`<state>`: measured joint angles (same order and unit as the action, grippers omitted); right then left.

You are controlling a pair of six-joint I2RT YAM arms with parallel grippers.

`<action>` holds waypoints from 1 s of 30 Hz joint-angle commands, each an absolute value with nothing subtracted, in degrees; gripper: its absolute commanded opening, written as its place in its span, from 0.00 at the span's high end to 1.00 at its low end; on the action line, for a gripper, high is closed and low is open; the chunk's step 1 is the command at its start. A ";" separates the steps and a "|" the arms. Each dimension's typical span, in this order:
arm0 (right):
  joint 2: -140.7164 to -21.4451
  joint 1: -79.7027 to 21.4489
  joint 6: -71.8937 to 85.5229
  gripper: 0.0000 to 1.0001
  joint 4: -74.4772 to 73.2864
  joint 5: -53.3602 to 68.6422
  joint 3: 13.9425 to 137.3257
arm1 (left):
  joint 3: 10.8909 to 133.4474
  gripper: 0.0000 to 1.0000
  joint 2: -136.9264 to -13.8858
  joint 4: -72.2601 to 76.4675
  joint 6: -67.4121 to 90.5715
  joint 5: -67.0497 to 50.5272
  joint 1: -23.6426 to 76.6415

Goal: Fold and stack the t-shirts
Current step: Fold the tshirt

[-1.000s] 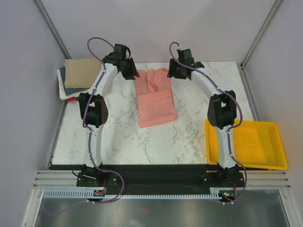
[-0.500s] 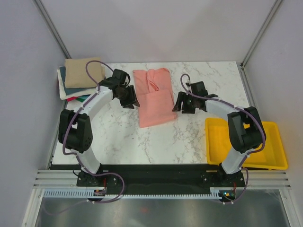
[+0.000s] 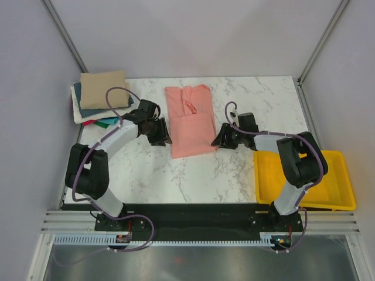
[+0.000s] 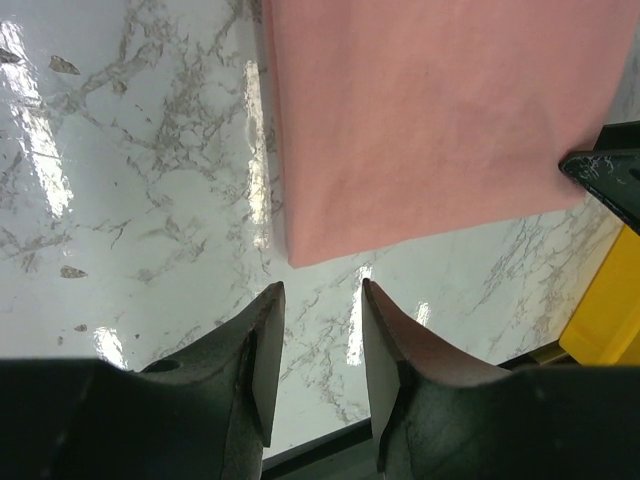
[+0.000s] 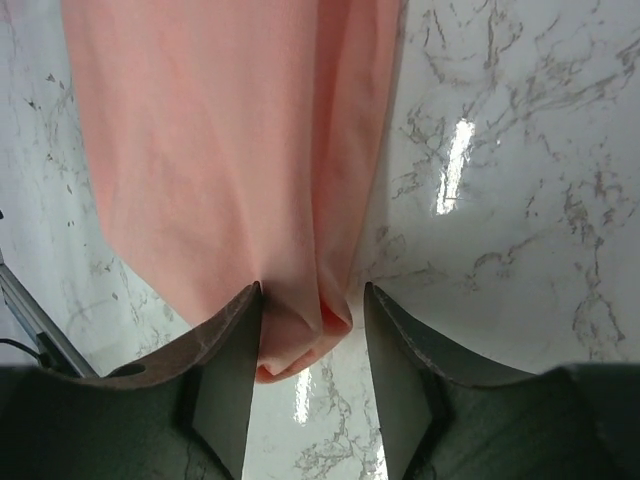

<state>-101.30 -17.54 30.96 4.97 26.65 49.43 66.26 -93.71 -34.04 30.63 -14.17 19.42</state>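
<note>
Salmon-pink t-shirt [image 3: 190, 120] lies part-folded mid-counter [image 3: 146, 170], toward 12 o'clock. Left gripper [image 4: 320, 290] jaws open, short of the hem. Right gripper [image 5: 312, 295] jaws open astride the corner. Risk: left closes on nothing, skewing the fold.

The right claw [image 5: 312, 300] has its two fingers spread apart, straddling a folded, layered corner of the salmon-pink t-shirt [image 5: 210, 150]. The shirt lies flat on the glossy marble surface [image 5: 500, 200].

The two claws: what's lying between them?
The salmon-pink t-shirt lies between the left gripper and the right gripper, seen in the top view; the right wrist view shows its corner between that gripper's fingers.
</note>
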 commanded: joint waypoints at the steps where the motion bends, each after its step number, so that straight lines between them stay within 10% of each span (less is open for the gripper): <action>1: -101.43 -17.67 32.08 0.48 9.22 27.42 44.93 | 62.68 0.57 -90.44 -30.07 32.08 -15.38 20.04; 8: -101.34 -17.67 34.19 1.00 14.24 29.70 40.52 | 49.76 0.56 -85.53 -19.02 37.69 -15.03 21.88; 30: -102.92 -17.67 32.52 1.00 16.00 31.46 39.64 | 38.94 0.40 -86.83 -3.87 42.89 -12.75 23.29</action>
<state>-101.30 -17.45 34.48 17.08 30.72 40.75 39.66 -86.83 -7.01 41.30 -15.62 23.03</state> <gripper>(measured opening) 0.019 0.595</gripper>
